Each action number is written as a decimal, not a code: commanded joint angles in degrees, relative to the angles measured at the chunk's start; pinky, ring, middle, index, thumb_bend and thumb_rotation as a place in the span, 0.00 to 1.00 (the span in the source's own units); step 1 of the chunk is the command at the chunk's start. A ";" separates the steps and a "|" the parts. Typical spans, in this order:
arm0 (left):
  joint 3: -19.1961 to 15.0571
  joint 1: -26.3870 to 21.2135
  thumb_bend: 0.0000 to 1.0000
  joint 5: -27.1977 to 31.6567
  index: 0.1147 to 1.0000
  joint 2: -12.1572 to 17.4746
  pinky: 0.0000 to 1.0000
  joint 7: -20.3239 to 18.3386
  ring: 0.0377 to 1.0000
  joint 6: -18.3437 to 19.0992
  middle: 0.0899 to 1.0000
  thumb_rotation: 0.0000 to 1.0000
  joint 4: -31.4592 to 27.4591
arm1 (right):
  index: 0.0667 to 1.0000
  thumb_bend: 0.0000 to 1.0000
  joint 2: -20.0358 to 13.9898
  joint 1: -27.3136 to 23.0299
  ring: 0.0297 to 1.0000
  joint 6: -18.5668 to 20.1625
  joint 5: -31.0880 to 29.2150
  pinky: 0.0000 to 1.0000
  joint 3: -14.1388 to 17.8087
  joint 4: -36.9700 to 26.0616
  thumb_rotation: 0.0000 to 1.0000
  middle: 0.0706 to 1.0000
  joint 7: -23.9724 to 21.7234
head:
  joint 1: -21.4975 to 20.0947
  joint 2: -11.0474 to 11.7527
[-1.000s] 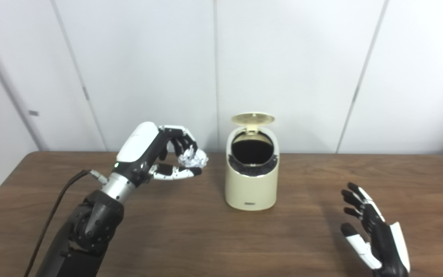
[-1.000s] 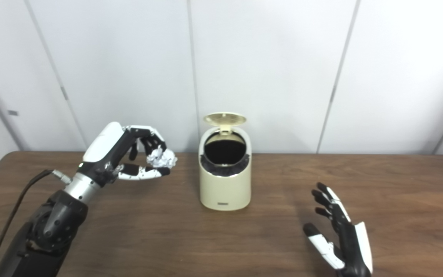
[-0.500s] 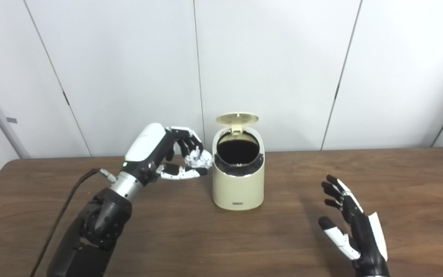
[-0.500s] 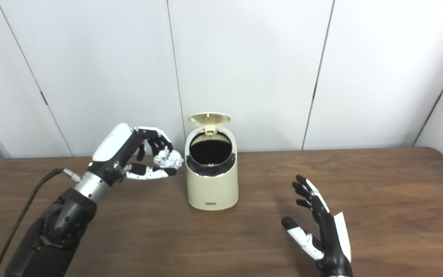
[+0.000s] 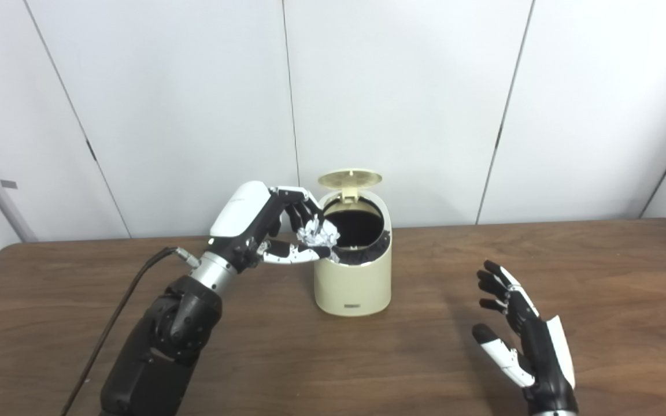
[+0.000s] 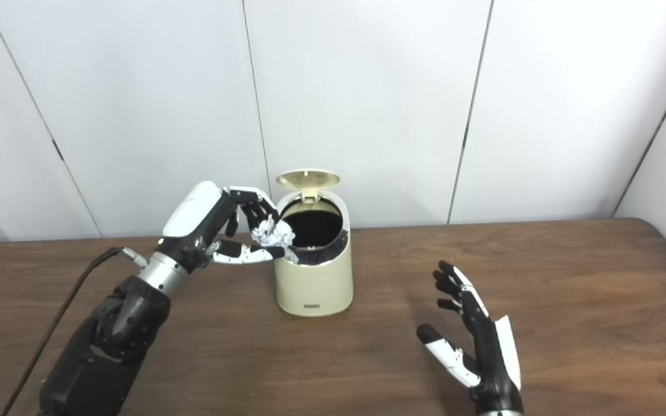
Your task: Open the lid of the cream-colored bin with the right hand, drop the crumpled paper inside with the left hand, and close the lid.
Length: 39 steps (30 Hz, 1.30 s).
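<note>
Left eye view: one cream-colored bin [image 5: 353, 280] stands at the middle of the frame on a brown wooden worktop [image 5: 599, 277], its round lid [image 5: 350, 178] tipped up and the dark mouth showing. One crumpled paper [image 5: 319, 232], white and creased, sits at the bin's left rim, pinched in the curled fingers [image 5: 292, 253] of the left hand [image 5: 263, 228].

Right eye view: at lower right, the right hand [image 6: 477, 346] hovers above the worktop, well apart from the bin, fingers [image 6: 454, 286] spread and holding nothing.
</note>
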<state>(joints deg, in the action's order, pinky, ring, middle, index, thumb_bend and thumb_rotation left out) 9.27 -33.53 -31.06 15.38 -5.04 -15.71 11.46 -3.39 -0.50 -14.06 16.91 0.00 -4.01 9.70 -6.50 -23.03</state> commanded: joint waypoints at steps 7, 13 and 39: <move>-1.34 -4.44 0.50 0.75 0.44 -1.80 0.15 2.99 0.39 3.72 0.41 0.00 1.18 | 0.86 0.80 2.19 -0.03 0.82 -2.76 -0.42 0.74 -1.46 2.59 0.81 0.83 0.67 | -0.29 0.34; -1.31 -4.99 0.50 0.32 0.45 -2.95 0.14 4.95 0.39 4.85 0.41 0.00 2.57 | 0.86 0.80 2.34 -0.10 0.81 -3.13 -0.03 0.73 -1.58 2.95 0.80 0.83 0.97 | -0.58 0.91; 1.69 -7.86 0.50 0.12 0.43 -5.76 0.17 10.04 0.40 4.52 0.42 0.00 8.12 | 0.86 0.82 2.78 -0.14 0.80 -4.31 1.26 0.74 -2.81 3.82 0.83 0.81 2.56 | -2.03 2.10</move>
<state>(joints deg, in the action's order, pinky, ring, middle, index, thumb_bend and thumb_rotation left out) 10.72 -37.61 -31.24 9.94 4.14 -10.26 20.31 -3.32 -1.13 -16.04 17.65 -1.08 -3.18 11.56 -8.53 -21.01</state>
